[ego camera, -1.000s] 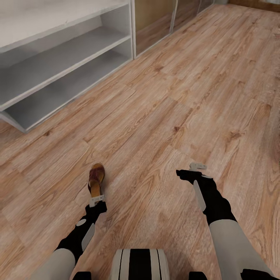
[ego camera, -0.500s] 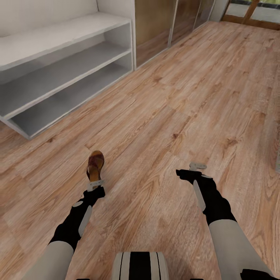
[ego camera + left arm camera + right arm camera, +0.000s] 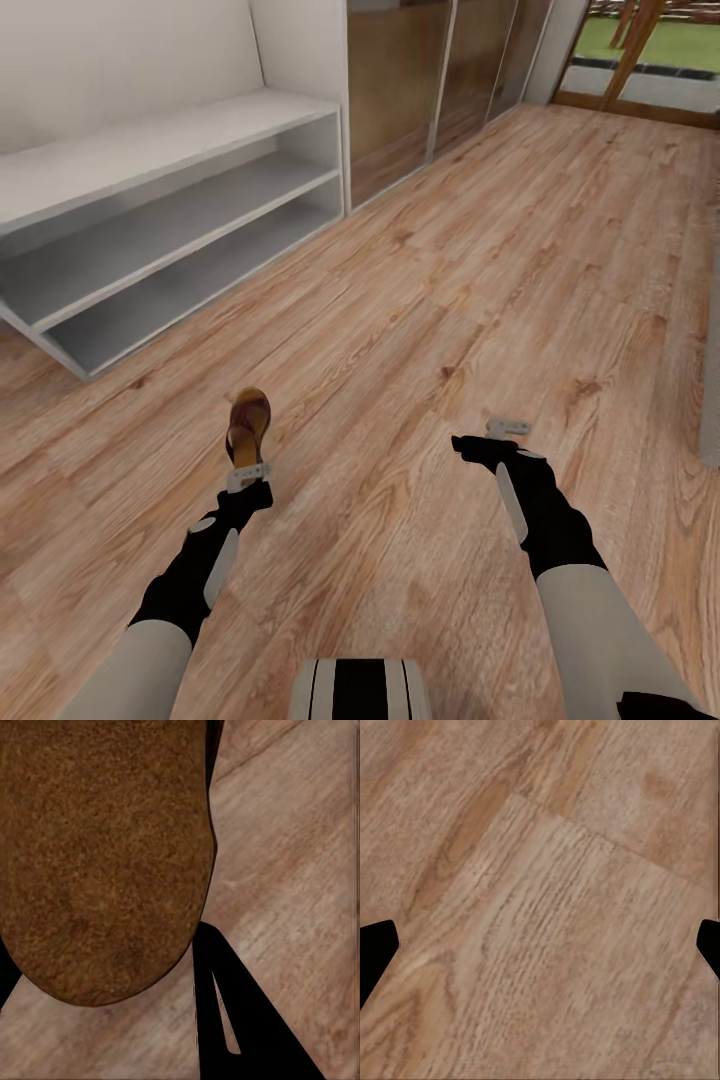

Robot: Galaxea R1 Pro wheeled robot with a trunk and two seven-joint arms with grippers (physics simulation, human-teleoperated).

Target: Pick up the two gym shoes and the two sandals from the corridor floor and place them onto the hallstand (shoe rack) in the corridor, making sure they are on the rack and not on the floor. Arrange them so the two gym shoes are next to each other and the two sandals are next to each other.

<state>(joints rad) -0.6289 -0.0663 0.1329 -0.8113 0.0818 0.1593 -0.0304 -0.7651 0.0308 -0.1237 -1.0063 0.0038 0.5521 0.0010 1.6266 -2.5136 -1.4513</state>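
A dark brown sandal hangs toe-forward over the corridor floor, and my left gripper is shut on its heel end. In the left wrist view its brown sole sits close to the camera beside one black finger. My right gripper is open and empty above bare planks, its fingertips at the picture's edges. The light-grey hallstand, with two open shelf compartments, stands at the far left. The gym shoes are out of view.
Wood-and-glass closet doors stand right of the hallstand. A doorway to outdoors is at the far right end. A grey edge shows at the right border. My trunk is at the bottom.
The camera has tilted up, so the hallstand and the floor sit lower in the picture. My left gripper has lifted forward a little with the sandal. The right gripper holds its place.
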